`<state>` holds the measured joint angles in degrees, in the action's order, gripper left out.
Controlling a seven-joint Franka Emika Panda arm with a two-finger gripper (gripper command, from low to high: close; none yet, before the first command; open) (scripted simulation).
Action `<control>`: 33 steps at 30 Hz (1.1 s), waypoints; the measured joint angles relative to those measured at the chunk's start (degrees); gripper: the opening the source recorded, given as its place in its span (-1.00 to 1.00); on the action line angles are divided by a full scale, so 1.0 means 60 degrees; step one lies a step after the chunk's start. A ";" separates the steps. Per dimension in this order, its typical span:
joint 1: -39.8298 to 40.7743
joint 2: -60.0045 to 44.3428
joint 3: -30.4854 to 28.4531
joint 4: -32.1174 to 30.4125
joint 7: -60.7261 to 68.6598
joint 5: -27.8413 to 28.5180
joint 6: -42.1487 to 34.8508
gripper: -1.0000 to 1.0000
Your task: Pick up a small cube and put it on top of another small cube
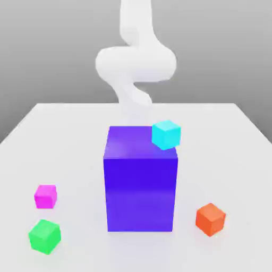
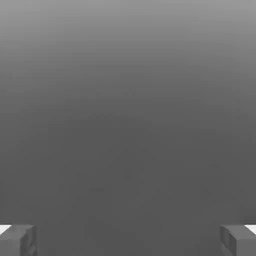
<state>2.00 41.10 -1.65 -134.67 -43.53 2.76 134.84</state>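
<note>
- Nearest the exterior camera: small green cube (image 1: 44,236), on the white tabletop (image 1: 74,138), toward the exterior view's left.
- Small magenta cube (image 1: 46,196) just behind the green one, close but apart from it.
- Small orange cube (image 1: 211,219) on the exterior view's right, near the foot of the tall block, not touching it.
- Tall blue-violet rectangular block (image 1: 141,180) stands upright mid-table, between the left pair and the orange cube.
- Small cyan cube (image 1: 166,134) at the block's upper corner on the exterior view's right; whether it rests on top or sits behind, cannot tell.
- White robot arm (image 1: 135,64) rises behind the block; the block hides its lower part.
- Gripper (image 2: 128,240) in the hand view: grey fingertips (image 2: 20,240) spread wide, nothing between them, plain grey surface beyond.
- No cube is stacked on another cube.
</note>
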 joint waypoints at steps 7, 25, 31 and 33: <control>0.0993 -0.2417 -0.1247 -0.1436 0.1374 0.1140 0.1544 0.00; 0.3772 -0.8625 -0.2263 -0.4055 0.8665 -0.2965 0.5703 0.00; 0.4887 -0.9632 -0.0976 -0.3832 0.9291 -0.3734 0.6502 -1.00; 0.4888 -0.9631 -0.0976 -0.3832 0.9284 -0.3727 0.6488 -1.00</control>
<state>31.33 -16.68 -7.50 -157.66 12.18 -19.60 173.76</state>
